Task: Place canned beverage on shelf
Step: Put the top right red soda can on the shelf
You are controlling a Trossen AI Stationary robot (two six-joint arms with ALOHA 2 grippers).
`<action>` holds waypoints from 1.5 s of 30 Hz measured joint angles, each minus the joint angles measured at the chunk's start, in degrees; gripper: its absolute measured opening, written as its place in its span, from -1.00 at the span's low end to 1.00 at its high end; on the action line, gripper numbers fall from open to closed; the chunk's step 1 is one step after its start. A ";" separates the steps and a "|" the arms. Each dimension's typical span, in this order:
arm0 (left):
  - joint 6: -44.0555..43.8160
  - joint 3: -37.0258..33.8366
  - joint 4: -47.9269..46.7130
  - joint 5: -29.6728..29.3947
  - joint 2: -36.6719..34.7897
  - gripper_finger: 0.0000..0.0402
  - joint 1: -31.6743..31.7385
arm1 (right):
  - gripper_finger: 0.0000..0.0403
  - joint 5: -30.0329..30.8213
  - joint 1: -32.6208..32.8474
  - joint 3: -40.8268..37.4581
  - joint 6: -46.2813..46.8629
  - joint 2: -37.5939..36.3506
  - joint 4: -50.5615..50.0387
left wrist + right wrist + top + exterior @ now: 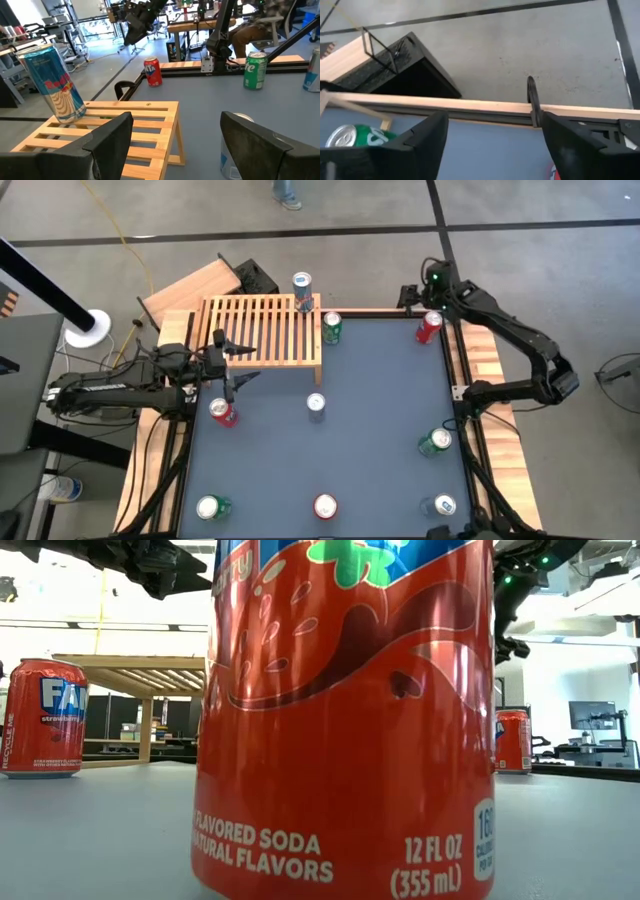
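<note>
The slatted wooden shelf [262, 330] stands at the table's far left. A blue and silver can [302, 290] stands upright on its base on the slats at the shelf's far right corner [52, 82]. My left gripper [240, 363] hovers open over the shelf's near edge, pointing level toward the table's right, nothing between its fingers [175, 125]. My right gripper [412, 297] is open above the table's far right corner, slanting down, close to a red can [428, 327]; in its wrist view the fingers [495, 125] hold nothing.
Loose cans stand on the table: green [331, 327] beside the shelf, silver [316, 404] at the centre, red [222, 412] near the left arm, green [434, 442] at the right, and three along the near edge [325, 506]. A red can [345, 710] fills the low view.
</note>
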 joint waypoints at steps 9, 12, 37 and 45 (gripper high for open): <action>-0.56 0.00 0.11 -0.04 0.00 0.46 0.00 | 0.97 -9.18 -0.30 0.39 -4.09 4.02 -0.95; -0.59 0.00 0.11 -0.07 0.00 0.46 0.00 | 0.92 -8.55 0.44 0.39 -4.42 6.27 -2.25; 0.03 0.00 -0.80 -1.01 -0.02 0.46 0.00 | 0.84 31.26 8.41 -5.60 22.46 5.54 -15.25; -0.07 0.00 -1.51 -1.01 0.00 0.46 0.00 | 0.84 31.91 7.52 -15.68 24.57 5.57 -2.66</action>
